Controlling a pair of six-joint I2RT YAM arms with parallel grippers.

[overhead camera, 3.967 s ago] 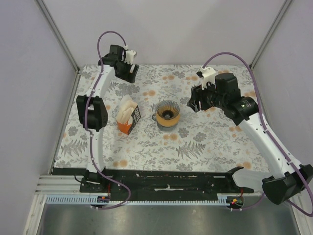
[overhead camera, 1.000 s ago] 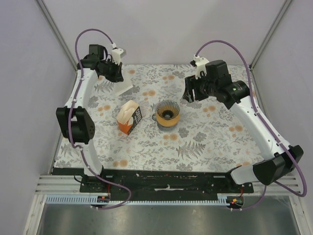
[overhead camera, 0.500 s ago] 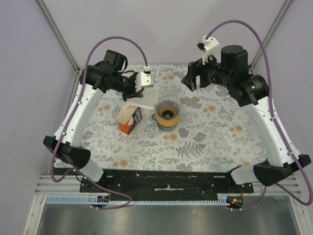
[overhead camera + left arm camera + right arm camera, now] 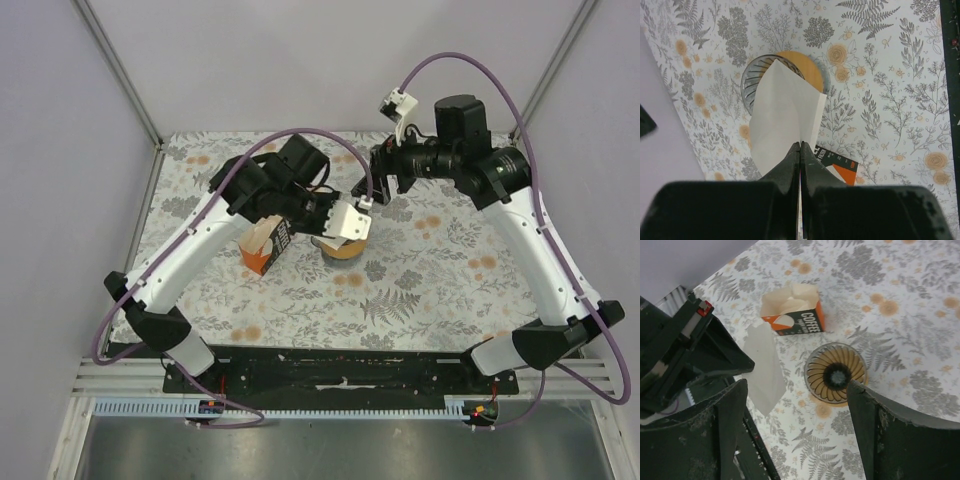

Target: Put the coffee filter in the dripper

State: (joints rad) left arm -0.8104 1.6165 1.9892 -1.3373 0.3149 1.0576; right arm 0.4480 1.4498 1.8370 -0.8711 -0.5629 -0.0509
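Observation:
My left gripper (image 4: 800, 145) is shut on the coffee filter (image 4: 785, 112), a flat cream-white paper cone that hangs in the air. The filter covers part of the dripper (image 4: 756, 80), a ribbed smoky-grey funnel on an orange base. In the right wrist view the filter (image 4: 764, 369) hangs left of the dripper (image 4: 836, 372) and above the table. From the top, the left wrist (image 4: 345, 220) sits over the dripper (image 4: 343, 248) and hides most of it. My right gripper (image 4: 383, 186) hovers behind and to the right of the dripper. It is open and holds nothing.
An orange and black coffee-filter box (image 4: 265, 245), open with filters sticking out, stands just left of the dripper. The floral tablecloth (image 4: 430, 290) covers the table. Grey walls close in the back and both sides, and a black rail (image 4: 330, 365) runs along the near edge.
The left arm swung from the back left corner to the middle, carrying the filter over the dripper. The right gripper opened wider and shifted slightly left.

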